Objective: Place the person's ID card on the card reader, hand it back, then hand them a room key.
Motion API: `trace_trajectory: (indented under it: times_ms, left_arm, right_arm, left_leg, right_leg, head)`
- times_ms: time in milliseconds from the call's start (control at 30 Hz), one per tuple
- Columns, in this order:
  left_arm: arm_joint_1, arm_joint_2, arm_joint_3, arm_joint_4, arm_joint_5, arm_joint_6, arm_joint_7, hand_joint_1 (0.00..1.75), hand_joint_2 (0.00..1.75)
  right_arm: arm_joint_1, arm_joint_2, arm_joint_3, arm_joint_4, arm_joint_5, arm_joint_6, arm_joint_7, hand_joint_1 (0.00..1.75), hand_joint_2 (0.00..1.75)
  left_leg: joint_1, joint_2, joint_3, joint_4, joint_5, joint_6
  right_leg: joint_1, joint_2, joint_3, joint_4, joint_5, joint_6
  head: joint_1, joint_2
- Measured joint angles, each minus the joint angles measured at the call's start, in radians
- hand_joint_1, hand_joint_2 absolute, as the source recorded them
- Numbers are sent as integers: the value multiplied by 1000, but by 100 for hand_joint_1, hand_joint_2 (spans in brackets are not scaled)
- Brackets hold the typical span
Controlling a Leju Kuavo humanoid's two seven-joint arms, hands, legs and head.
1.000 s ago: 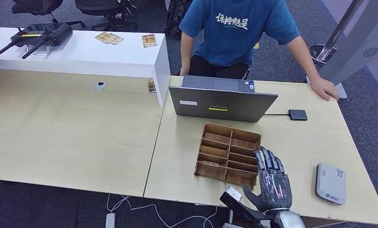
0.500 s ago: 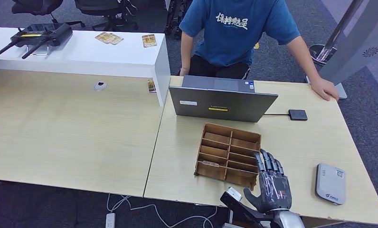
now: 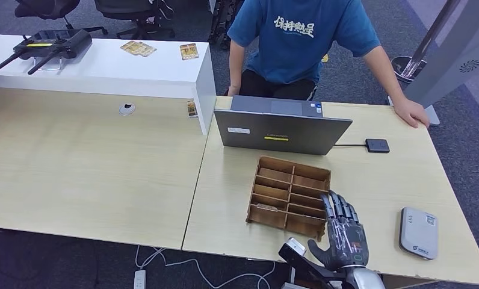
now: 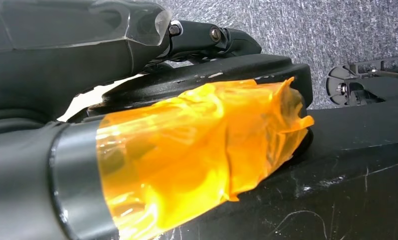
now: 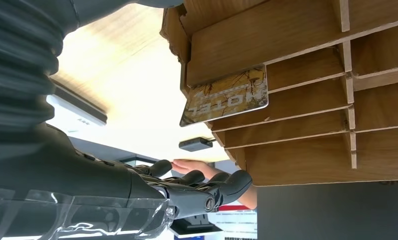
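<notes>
My right hand (image 3: 344, 238) hovers flat and open over the table's near edge, fingers spread, beside the near right corner of the wooden organiser (image 3: 290, 194). In the right wrist view the same hand (image 5: 152, 192) holds nothing, and a patterned room key card (image 5: 226, 96) marked HOTEL sticks out of one organiser slot (image 5: 307, 95). The grey-white card reader (image 3: 419, 232) lies to the right of my hand. A person in a blue shirt (image 3: 300, 36) sits behind the laptop, one hand (image 3: 410, 112) resting on the table's far right corner. My left hand (image 4: 137, 30) hangs beside my body with nothing in it.
An open grey laptop (image 3: 282, 131) stands beyond the organiser, with a small black box (image 3: 377, 145) cabled to its right. A white raised counter (image 3: 105, 66) at the far left carries a black controller (image 3: 50, 45) and some cards (image 3: 138, 48).
My right hand has kept its place over the table's near edge, staying open. Nothing has moved.
</notes>
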Motion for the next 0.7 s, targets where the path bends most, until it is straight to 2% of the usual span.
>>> trace_trajectory:
  times_ms: [700]
  left_arm:
    - [0, 0, -2, 0, 0, 0, -1, 0, 0]
  right_arm:
    - [5, 0, 11, 0, -18, -20, -14, 0, 175]
  left_leg:
    - [0, 0, 0, 0, 0, 0]
  right_leg:
    - [0, 0, 0, 0, 0, 0]
  head:
    - [0, 0]
